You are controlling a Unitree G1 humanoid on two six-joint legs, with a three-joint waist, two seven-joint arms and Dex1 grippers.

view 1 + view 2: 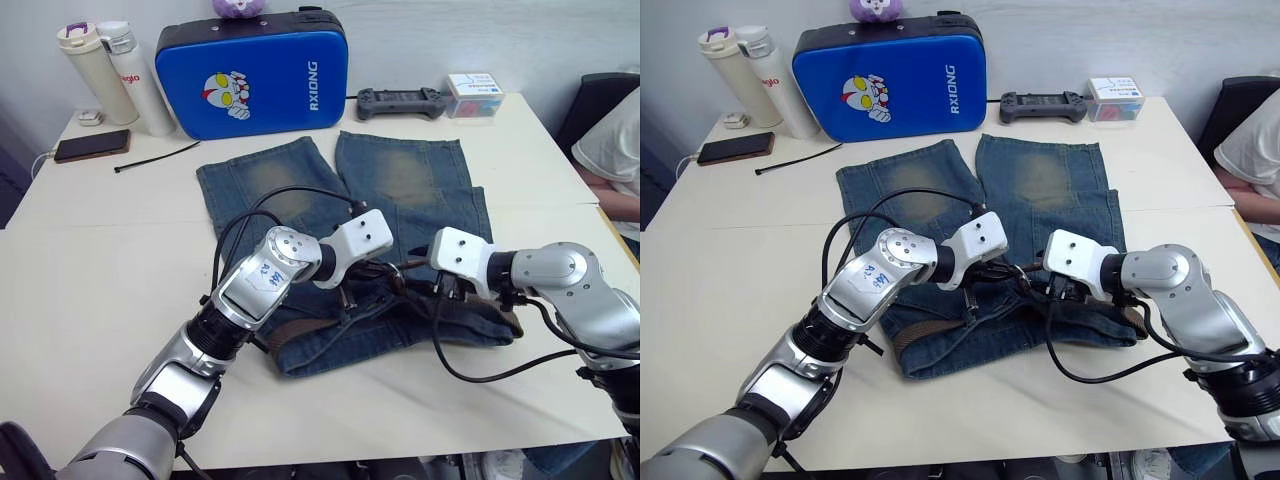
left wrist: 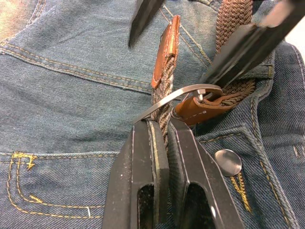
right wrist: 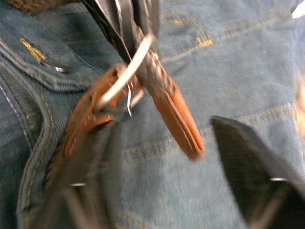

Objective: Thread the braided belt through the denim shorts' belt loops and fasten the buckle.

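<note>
faded blue denim shorts (image 1: 400, 190) lay flat on white counter (image 1: 90, 270) | dark-brown braided belt (image 2: 164, 90) passed through silver buckle (image 2: 183, 94) at waistband | left claw (image 2: 162, 138) clamped on belt | right claw (image 3: 164, 148) spread wide around tan belt tip (image 3: 178, 119)

Faded blue denim shorts (image 1: 400, 190) are spread flat on the white table, waistband nearest the robot. A dark-brown braided belt (image 2: 233, 24) is laid along the waistband; its tan-leather-tipped end (image 2: 167, 52) is passed through the silver rounded buckle (image 2: 183, 95).
</note>
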